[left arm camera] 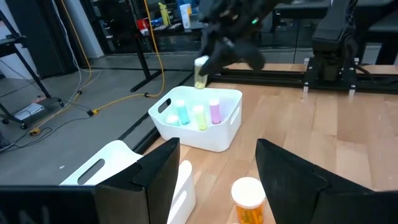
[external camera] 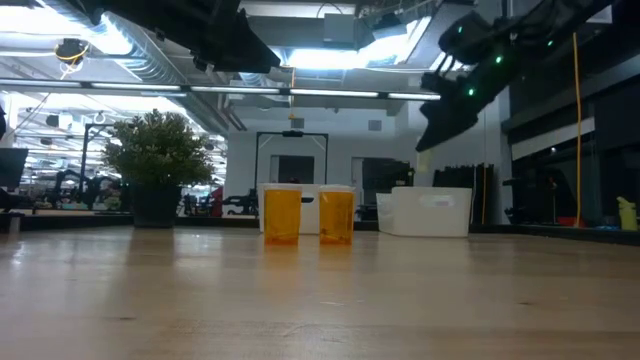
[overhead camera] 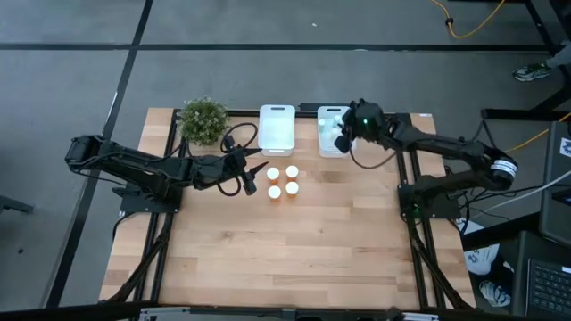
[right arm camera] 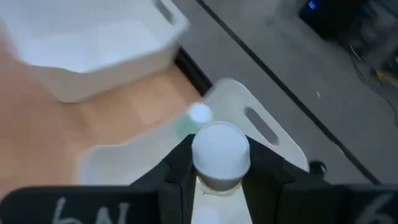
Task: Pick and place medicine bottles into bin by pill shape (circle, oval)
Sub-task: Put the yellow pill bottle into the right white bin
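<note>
Four orange medicine bottles with white caps stand upright in a square group on the table's middle; one shows in the left wrist view. My left gripper is open and empty just left of them. My right gripper is shut on a pale bottle with a white cap, above the right white bin. That bin holds upright pale bottles tinted blue, green and pink. My right gripper pinches the pale bottle between its two fingers, which sit on opposite sides of the body just under the white cap. The bottle is upright and lifted clear, above the bin's far part.
A second white bin stands left of the right bin at the table's far side. A potted plant stands at the far left. Bare wood stretches toward the near edge.
</note>
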Robot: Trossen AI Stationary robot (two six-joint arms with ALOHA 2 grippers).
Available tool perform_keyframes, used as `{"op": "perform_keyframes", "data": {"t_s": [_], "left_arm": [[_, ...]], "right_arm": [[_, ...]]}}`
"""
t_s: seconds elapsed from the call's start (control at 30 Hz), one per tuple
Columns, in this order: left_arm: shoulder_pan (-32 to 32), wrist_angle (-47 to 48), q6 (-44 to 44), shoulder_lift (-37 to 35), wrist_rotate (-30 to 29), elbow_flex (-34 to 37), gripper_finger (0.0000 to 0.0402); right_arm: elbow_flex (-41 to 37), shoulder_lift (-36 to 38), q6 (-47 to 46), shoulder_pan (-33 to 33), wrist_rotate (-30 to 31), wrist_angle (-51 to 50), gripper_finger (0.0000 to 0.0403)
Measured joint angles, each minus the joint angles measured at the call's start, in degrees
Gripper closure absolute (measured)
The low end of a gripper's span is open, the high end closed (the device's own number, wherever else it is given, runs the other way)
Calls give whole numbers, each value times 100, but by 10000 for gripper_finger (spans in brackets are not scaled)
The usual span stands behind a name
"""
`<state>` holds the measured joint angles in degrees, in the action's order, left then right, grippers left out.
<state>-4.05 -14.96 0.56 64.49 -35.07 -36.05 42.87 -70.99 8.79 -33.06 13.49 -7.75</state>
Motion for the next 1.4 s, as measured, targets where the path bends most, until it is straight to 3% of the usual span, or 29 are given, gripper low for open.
{"op": "perform_keyframes", "data": {"t_s": [0.2, 0.43, 0.8, 1.4], "left_arm": [[2, 0, 2, 0, 0, 0, 198], [2, 0, 2, 0, 0, 0, 198], [0, 0, 2, 0, 0, 0, 198], [2, 0, -4, 0, 0, -1, 198]], "right_arm": [[0, -486, -92, -775, -532, 123, 299], [-4, -1125, -145, -1223, -829, 464, 298], [-4, -1638, -216, -1272, -867, 645, 299], [-4, -1728, -257, -1270, -862, 544, 284]]}}
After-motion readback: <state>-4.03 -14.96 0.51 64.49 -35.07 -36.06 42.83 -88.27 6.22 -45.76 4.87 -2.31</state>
